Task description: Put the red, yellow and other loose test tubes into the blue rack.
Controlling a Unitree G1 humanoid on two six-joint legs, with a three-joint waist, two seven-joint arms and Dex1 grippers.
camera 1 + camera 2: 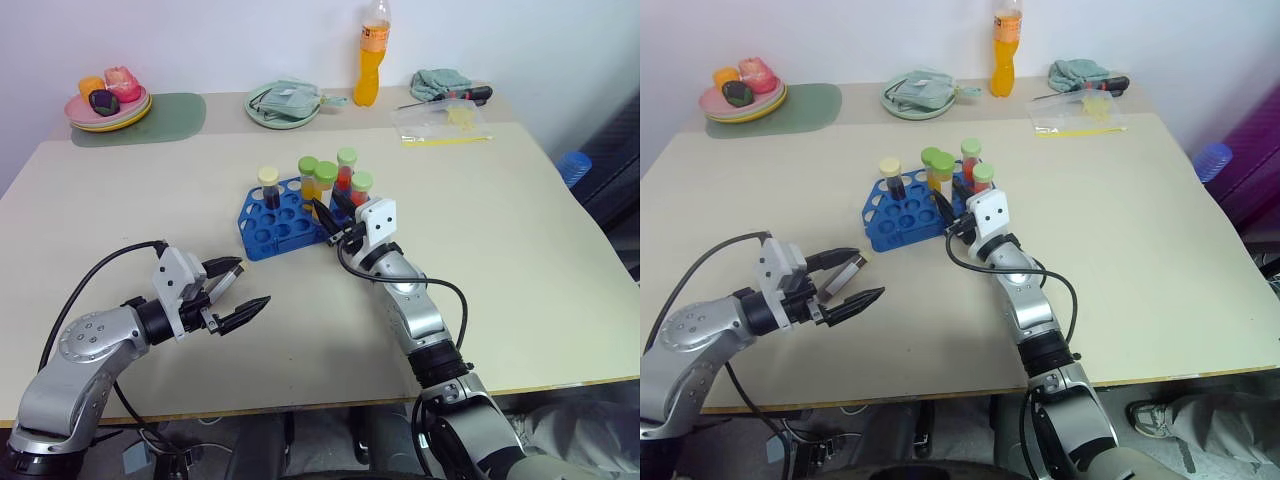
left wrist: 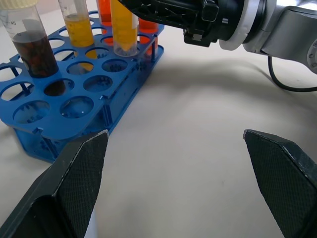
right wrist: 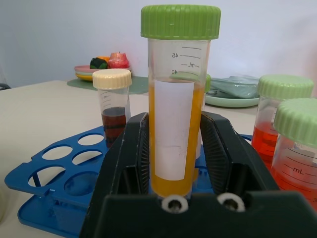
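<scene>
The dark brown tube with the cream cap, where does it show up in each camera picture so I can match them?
Left eye view: dark brown tube stands at the blue rack's back left corner.
Right eye view: same corner, just left of centre.
Left wrist view: far upper left, in the rack.
Right wrist view: left of centre, behind the right gripper's yellow tube.
Shared landmark: the blue rack.

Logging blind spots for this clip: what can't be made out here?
- Yellow tube: its bottom is hidden behind the right gripper in the right wrist view, so seating in the blue rack is unclear.
- Items on the pink plate: too small to identify in the head views.
</scene>
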